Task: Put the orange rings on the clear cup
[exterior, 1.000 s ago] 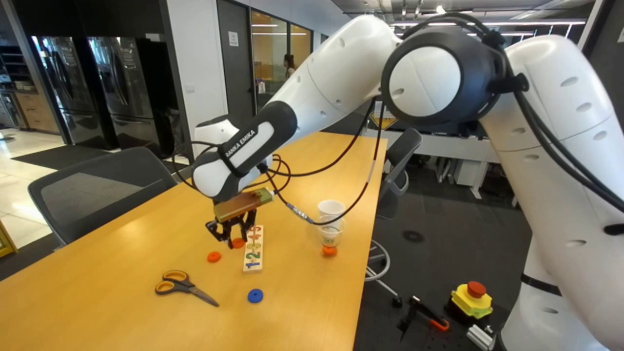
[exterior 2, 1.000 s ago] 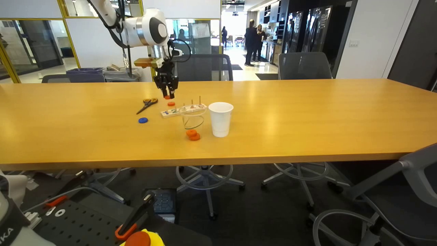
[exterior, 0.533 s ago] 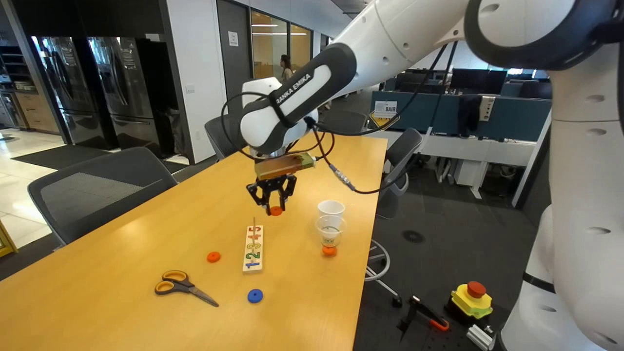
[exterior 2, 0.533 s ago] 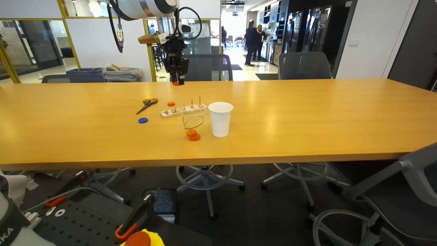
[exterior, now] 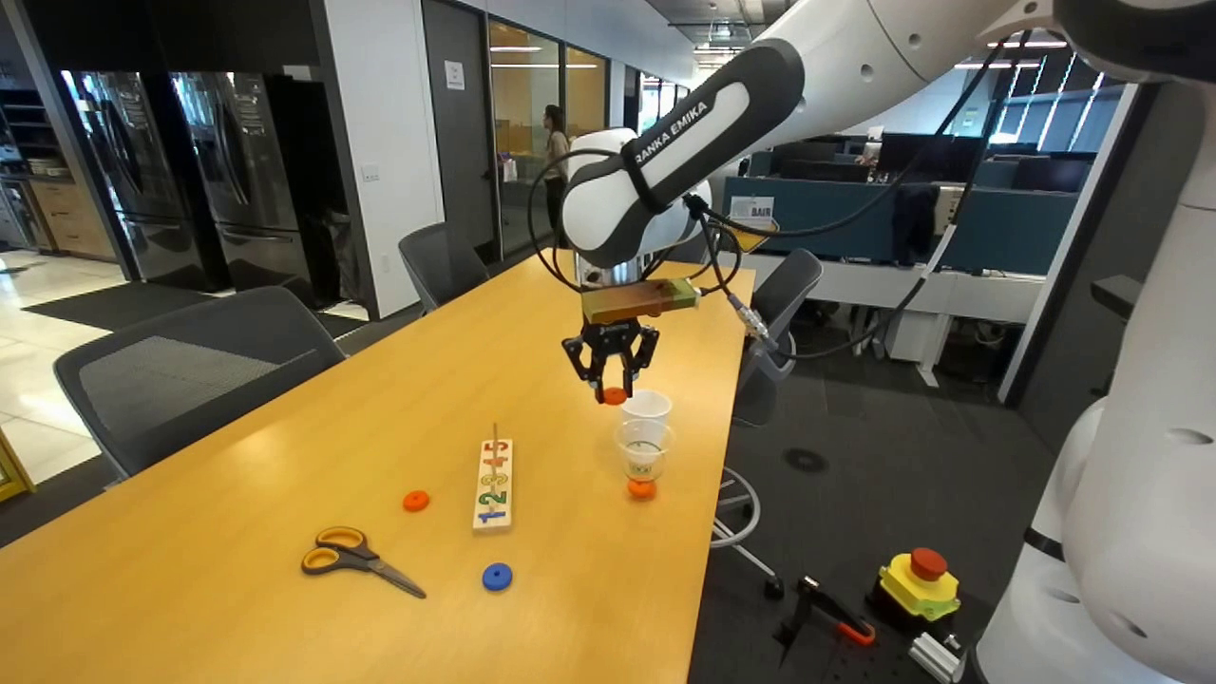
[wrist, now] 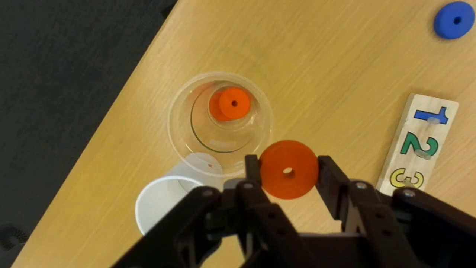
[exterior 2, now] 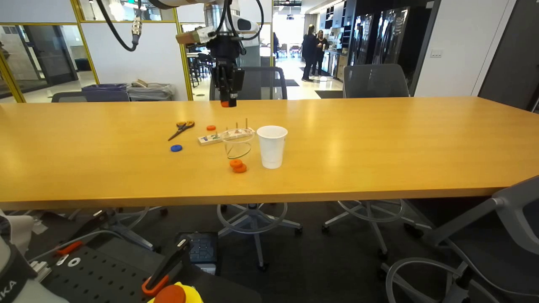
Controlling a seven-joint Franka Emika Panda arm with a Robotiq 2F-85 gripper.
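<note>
Low in the wrist view, the gripper [wrist: 288,168] pinched an orange ring [wrist: 288,186] — the clear plastic cup [wrist: 223,136] stood to its upper left, two orange rings [wrist: 238,98] inside — another orange ring [exterior: 416,501] lay lower left in an exterior view.

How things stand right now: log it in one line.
end effector: gripping orange ring, above table | clear cup: two orange rings inside | table: loose orange ring | task: unfinished
</note>
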